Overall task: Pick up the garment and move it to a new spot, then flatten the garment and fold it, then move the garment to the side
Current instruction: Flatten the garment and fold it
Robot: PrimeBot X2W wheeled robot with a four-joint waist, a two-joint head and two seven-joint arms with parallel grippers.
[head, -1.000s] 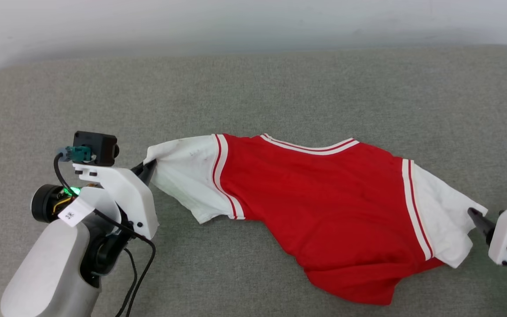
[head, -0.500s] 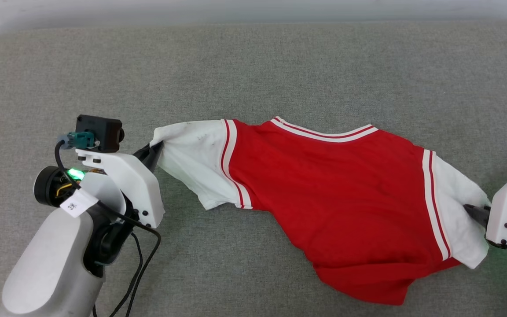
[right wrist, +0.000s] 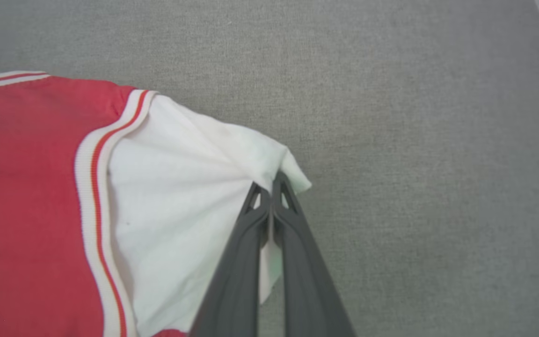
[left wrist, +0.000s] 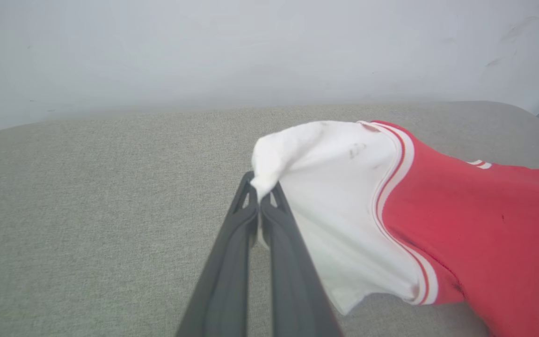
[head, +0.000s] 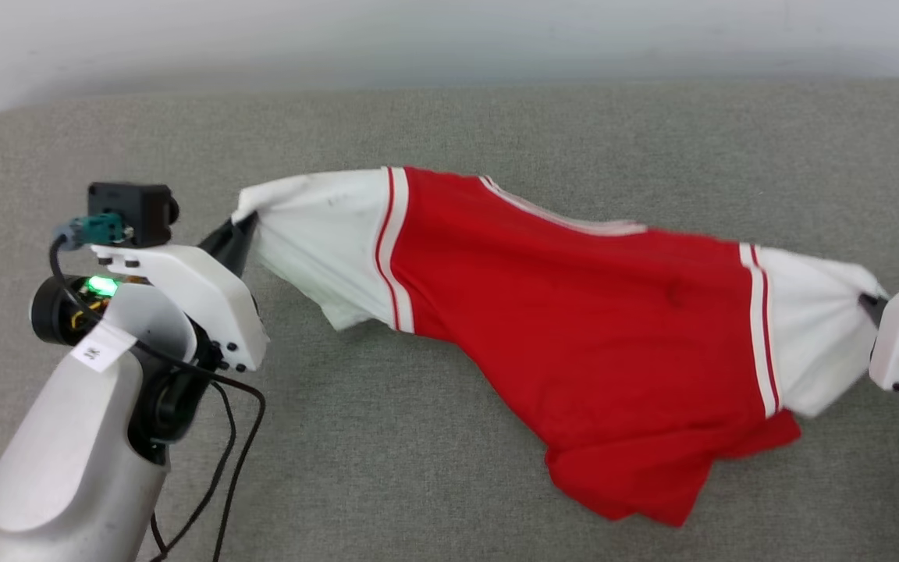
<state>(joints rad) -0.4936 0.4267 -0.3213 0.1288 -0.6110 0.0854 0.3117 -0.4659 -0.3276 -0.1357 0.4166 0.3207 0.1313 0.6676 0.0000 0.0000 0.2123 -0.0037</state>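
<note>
The garment (head: 598, 343) is a red jersey with white sleeves and striped trim, stretched between my two arms above the grey surface, its lower hem drooping onto it. My left gripper (head: 243, 226) is shut on the cuff of the left white sleeve (left wrist: 325, 187); its dark fingers (left wrist: 279, 234) pinch the cloth in the left wrist view, gripper (left wrist: 261, 194). At the right edge, my right gripper (head: 869, 303) is shut on the other white sleeve (right wrist: 180, 210), seen pinched at the tips, gripper (right wrist: 270, 187). The garment's red body (right wrist: 21, 196) shows no numerals.
A grey fabric surface (head: 449, 133) spreads under everything, ending at a pale wall (head: 449, 39) at the back. A black cable (head: 223, 460) hangs from my left arm.
My right gripper has closed on the right sleeve. The garment is now pulled taut between my arms.
</note>
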